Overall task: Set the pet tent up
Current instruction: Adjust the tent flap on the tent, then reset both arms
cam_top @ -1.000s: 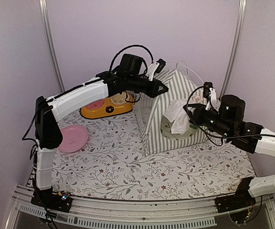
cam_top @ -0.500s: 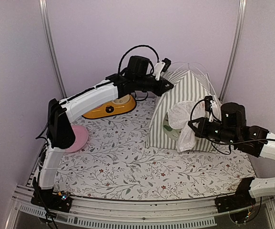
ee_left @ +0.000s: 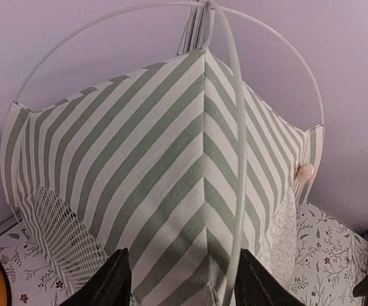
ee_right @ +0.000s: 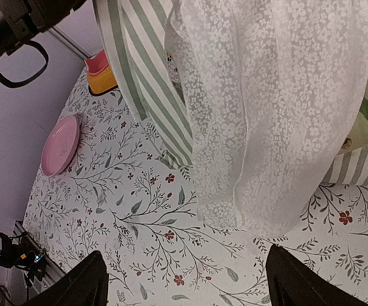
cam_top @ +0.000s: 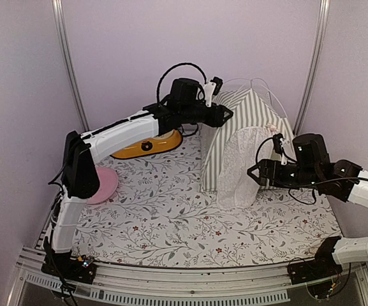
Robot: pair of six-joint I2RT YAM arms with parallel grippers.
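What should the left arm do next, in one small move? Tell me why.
Probably ease the left gripper straight back off the tent. The ridge and a pole lie between its open jaws, the tent stands upright, and the right gripper is open too, holding nothing.

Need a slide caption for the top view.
Pet tent upright: open left gripper at its left edge, open right gripper beside the lace curtain.

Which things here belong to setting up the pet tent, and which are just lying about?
Part of the job: pet tent; its white poles; lace door curtain.
Lying about: orange double bowl; pink plate.
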